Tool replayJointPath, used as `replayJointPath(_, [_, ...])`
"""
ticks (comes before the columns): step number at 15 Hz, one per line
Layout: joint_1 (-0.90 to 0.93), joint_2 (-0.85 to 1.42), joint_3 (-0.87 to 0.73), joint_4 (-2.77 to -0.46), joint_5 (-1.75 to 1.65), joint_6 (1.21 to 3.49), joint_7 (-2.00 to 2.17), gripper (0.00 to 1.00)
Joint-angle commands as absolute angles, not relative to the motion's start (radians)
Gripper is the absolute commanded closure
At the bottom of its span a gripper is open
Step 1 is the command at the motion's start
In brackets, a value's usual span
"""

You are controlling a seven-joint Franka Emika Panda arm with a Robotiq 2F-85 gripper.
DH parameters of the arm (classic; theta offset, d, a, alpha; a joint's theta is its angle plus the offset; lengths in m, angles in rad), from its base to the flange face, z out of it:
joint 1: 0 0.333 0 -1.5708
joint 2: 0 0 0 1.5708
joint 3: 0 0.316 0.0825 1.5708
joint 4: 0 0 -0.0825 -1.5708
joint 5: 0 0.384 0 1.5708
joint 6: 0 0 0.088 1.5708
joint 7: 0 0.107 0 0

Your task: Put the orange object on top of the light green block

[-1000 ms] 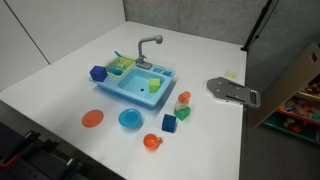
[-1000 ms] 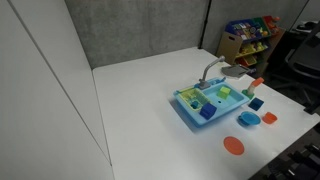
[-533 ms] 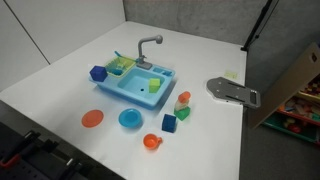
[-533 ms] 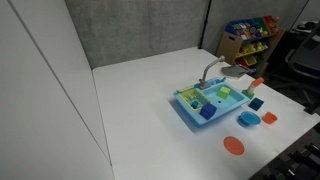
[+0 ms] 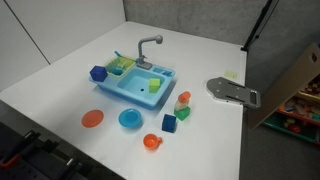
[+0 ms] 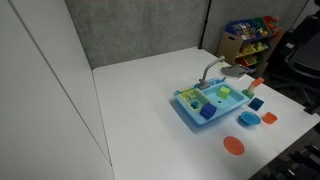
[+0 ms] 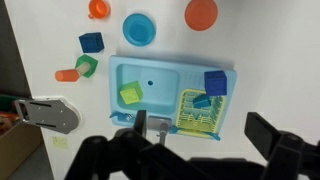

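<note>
The orange object [image 7: 66,75] is a tiny chunk on top of a pale piece that stands on a darker green block [image 7: 86,66]. It also shows in both exterior views [image 5: 182,98] [image 6: 256,83]. The light green block [image 7: 130,94] lies inside the blue toy sink [image 7: 160,70], and it shows in both exterior views [image 5: 155,85] [image 6: 224,92]. My gripper [image 7: 200,127] is open and empty, high above the sink's faucet side and far from both. The gripper shows only in the second of the exterior views.
Around the sink stand a blue cube [image 7: 91,42], an orange cup [image 7: 97,8], a blue bowl [image 7: 139,29] and an orange plate [image 7: 201,13]. Another blue cube [image 7: 215,83] sits by the yellow-green dish rack [image 7: 198,112]. A grey metal plate [image 5: 232,91] lies near the table edge.
</note>
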State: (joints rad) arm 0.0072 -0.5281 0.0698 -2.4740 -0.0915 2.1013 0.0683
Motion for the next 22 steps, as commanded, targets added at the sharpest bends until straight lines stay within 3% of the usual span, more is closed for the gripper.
replayJointPath(1, [-0.021,-0.399,0.067,-2.373,-0.111,2.094,0.107,0.00])
replayJointPath(12, [-0.078,-0.119,-0.021,-2.206,-0.093,2.088,0.139,0.00])
replayJointPath(22, [-0.123,0.052,-0.115,-2.245,-0.081,2.218,0.115,0.00])
